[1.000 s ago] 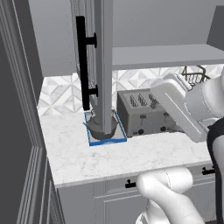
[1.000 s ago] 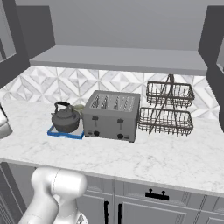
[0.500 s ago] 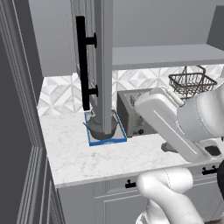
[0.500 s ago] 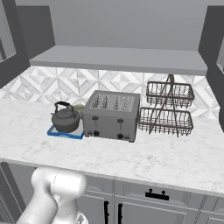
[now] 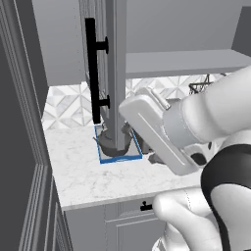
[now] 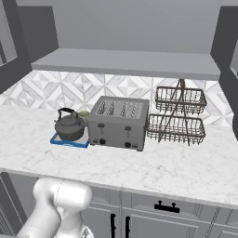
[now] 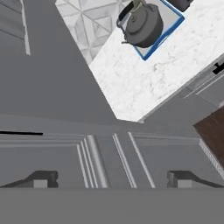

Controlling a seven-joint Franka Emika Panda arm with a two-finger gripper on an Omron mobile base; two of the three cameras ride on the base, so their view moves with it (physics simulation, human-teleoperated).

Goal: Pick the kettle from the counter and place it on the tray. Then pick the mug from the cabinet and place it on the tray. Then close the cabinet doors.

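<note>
Two items seem settled on the tray, so the open end effector point(image 7: 112, 179) is facing a tall grey recessed-panel cabinet door point(image 7: 109, 153).
Its fingers are standing wide apart, holding nothing; it should be pushing flat on the panel, clear of the long black bar handle point(image 5: 90, 68). The squat dark grey kettle point(image 6: 69, 128) is sitting on the blue-rimmed tray point(image 6: 65, 142) on the white marble bench point(image 6: 162, 167), with a small pale mug-like thing point(image 6: 83, 113) just behind. The silver toaster point(image 6: 118, 123) and wire basket rack point(image 6: 179, 114) are sitting to the right of the open door.

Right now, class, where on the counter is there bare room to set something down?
The counter is bare in front of the toaster and wire rack, and left of the tray. Crowded: kettle, toaster and rack along the backsplash.
</note>
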